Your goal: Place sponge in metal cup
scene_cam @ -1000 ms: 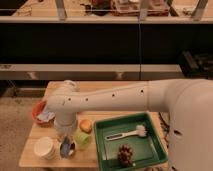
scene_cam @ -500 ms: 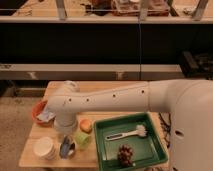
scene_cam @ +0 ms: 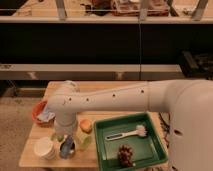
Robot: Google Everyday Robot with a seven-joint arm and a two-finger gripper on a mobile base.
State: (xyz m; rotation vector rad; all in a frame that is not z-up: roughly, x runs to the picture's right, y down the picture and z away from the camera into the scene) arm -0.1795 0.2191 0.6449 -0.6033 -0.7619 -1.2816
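My gripper (scene_cam: 65, 138) points straight down from the white arm at the table's front left. Directly under it stands the metal cup (scene_cam: 68, 149), small and shiny. The blue-grey sponge (scene_cam: 66, 145) shows at the cup's mouth, right below the gripper. The gripper is open and the sponge rests in the cup.
A white cup (scene_cam: 44, 148) stands left of the metal cup and a light-green cup (scene_cam: 83, 140) right of it. An orange bowl (scene_cam: 38, 113) with a light-blue cloth (scene_cam: 47, 116) sits behind. A green tray (scene_cam: 156, 142) holds a white brush (scene_cam: 128, 134) and a brown lump (scene_cam: 125, 155).
The arm has hardly moved. The sponge stays at the metal cup's mouth under the gripper.
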